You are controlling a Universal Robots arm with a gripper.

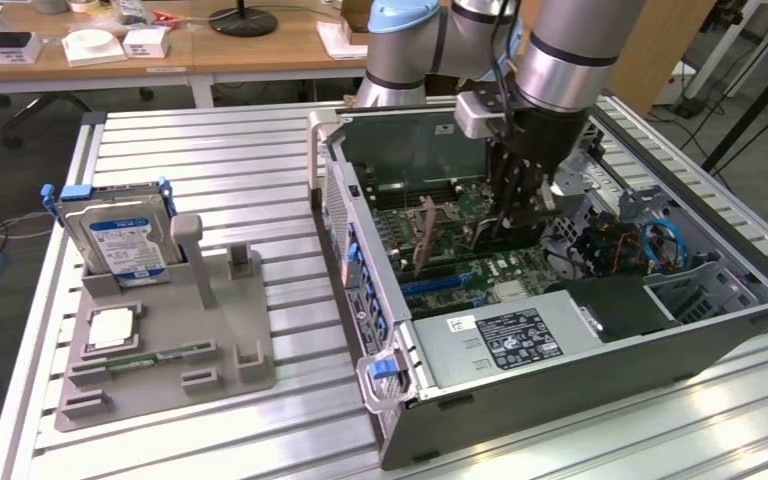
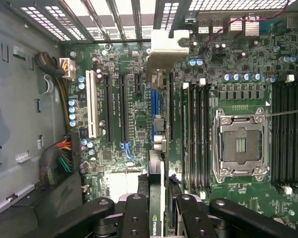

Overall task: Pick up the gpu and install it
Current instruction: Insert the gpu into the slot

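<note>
Reaching down into the open computer case (image 1: 704, 330), the gripper (image 1: 528, 205) holds the gpu (image 1: 424, 235) by its upper edge. The fingers (image 2: 135, 218) are closed most of the way, and the thin card stands on edge between them. In the wrist view the card (image 2: 158, 148) is seen from above as a narrow strip, with its pale metal bracket (image 2: 168, 52) at the far end near the slotted back wall of the case. The card hangs over the green motherboard (image 2: 238, 74), in line with the long black slots (image 2: 123, 109) and just beside a blue slot (image 2: 153, 106). From these pictures one cannot tell if the lower edge already touches a slot or is a little above it.

In the exterior view the card looks like a thin tilted strip with an orange-brown edge, on that view's left of the gripper. The arm (image 1: 564, 45) comes down from above the case. The empty processor socket (image 2: 240, 144) with its metal frame lies beside the card, with memory slots (image 2: 287, 134) on both sides of it.

On the exterior view's left, well apart from the case, a grey holder (image 1: 231, 335) stands on the metal table (image 1: 211, 150). A silver hard drive (image 1: 120, 235) with a blue label stands upright in it, and a small green memory stick (image 1: 160, 356) stands on its long edge in the holder.
</note>
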